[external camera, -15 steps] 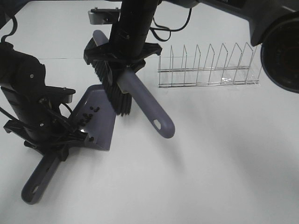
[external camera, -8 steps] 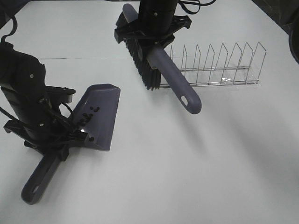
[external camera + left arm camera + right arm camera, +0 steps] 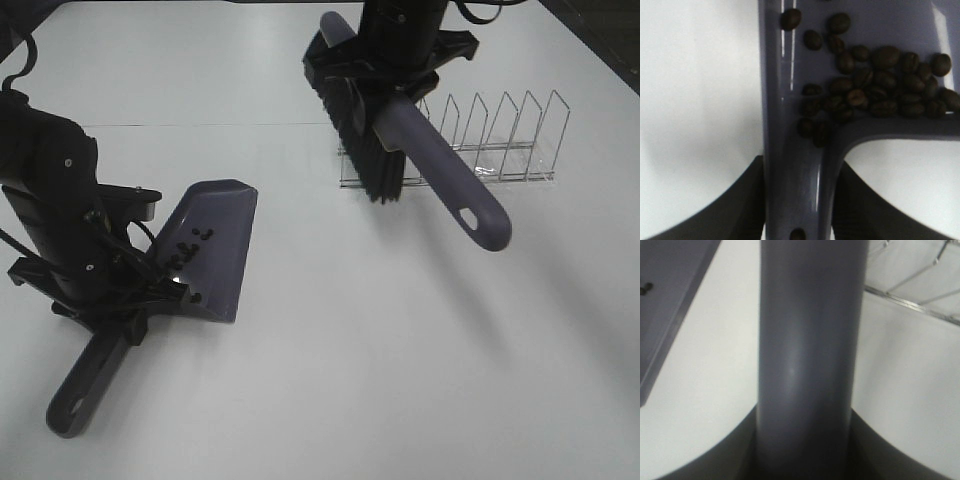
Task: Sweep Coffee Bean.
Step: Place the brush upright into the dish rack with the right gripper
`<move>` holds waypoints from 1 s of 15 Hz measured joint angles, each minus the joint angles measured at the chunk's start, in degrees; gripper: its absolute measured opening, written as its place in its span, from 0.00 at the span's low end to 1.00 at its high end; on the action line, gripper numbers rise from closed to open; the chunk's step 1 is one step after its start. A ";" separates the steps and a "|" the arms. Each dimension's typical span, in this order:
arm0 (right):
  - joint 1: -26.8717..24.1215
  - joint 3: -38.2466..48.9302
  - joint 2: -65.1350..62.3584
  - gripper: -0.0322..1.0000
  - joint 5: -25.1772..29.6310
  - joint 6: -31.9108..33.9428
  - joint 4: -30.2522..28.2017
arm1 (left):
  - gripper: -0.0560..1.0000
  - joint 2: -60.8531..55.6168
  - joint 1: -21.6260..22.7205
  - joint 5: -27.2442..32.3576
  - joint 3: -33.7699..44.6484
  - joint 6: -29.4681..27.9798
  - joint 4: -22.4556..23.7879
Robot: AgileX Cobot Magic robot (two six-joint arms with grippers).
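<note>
My left gripper is clamped on the dustpan, right where the handle meets the pan. In the left wrist view my dark fingers press against both sides of the purple-grey stem. The dustpan lies on the white table.

The beans are inside the dustpan. Most are heaped against its back wall just beside the handle joint, and a few loose ones lie further out on the pan floor. From the high camera they show only as a small dark cluster near the pan's rear.

My right gripper is closed around the brush, between its head and its handle. The brush is well apart from the dustpan, beyond the pan's far right corner as the high camera sees it. Its black bristles point down, and the handle slopes away from the dustpan. A wire rack stands on the table farther from the dustpan than the brush. The bristle tips overlap the rack end nearest the dustpan, and I cannot tell whether they touch the rack or the table.

In the right wrist view the brush handle fills the middle, with my fingers at its sides. A corner of the dustpan is on one side and the rack wires are on the other.
</note>
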 joint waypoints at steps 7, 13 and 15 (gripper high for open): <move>-12.20 14.95 -3.95 0.35 0.00 -2.98 3.15 | 0.35 0.00 0.00 0.00 0.00 0.00 0.00; -20.97 15.64 -0.52 0.35 -0.11 -5.33 2.64 | 0.35 0.00 0.00 0.23 0.00 0.00 -0.40; -20.97 15.64 1.43 0.35 -0.11 -5.90 2.23 | 0.35 0.00 0.00 0.34 0.00 0.00 -0.52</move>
